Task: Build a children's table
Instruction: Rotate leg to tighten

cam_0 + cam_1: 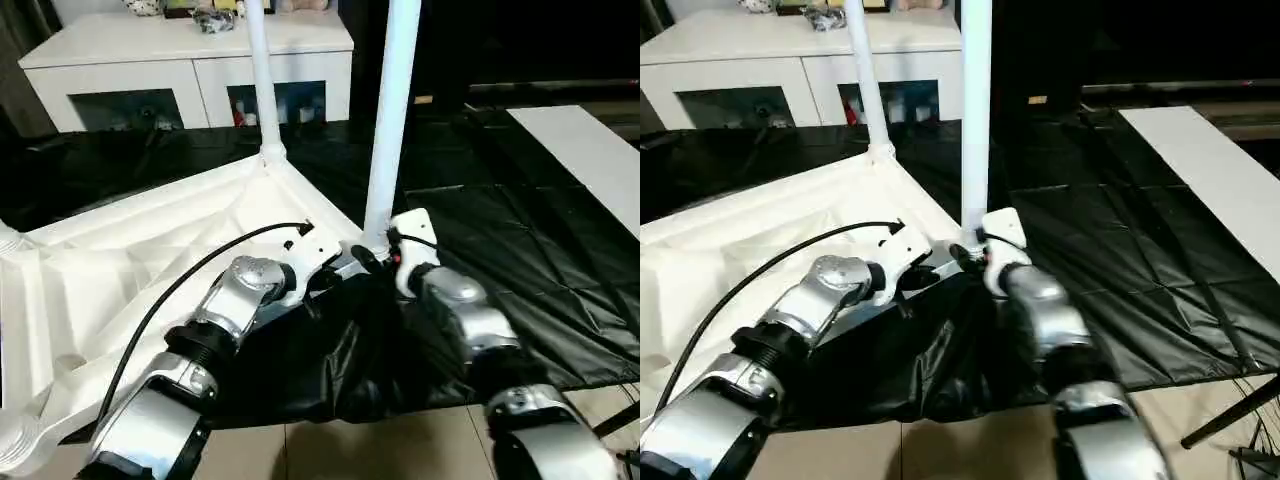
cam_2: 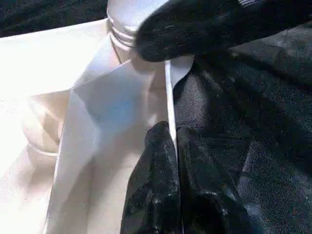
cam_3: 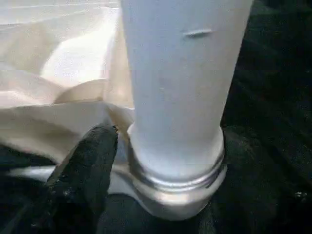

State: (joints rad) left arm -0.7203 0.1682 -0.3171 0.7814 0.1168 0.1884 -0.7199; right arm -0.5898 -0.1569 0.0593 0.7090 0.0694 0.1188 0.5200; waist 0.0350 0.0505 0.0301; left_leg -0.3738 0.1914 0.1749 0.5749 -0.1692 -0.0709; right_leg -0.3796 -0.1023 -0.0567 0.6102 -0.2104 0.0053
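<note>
Left eye view: the children's table top [image 1: 150, 270] lies upside down on a black sheet [image 1: 520, 260], ribbed underside up. A far leg [image 1: 262, 80] stands upright in its corner socket; a near leg [image 1: 392, 120] rises from the corner closest to the arms. The left gripper [image 1: 335, 262] reaches in at the top's near rim beside that corner, and the right gripper [image 1: 385, 255] sits at the near leg's base. Open black sheet lies to the right, up to a white board [image 1: 585, 150]. A white cabinet [image 1: 190, 70] stands behind.

Right eye view: the same layout, with bare floor [image 1: 970, 445] along the sheet's near edge.

Left wrist view: the left gripper's black fingers [image 2: 161, 185] are pinched together on the top's thin rim.

Right wrist view: the near leg's base collar fills the socket; a black finger [image 3: 90, 165] presses beside it, the right gripper clamped around the leg's foot.
</note>
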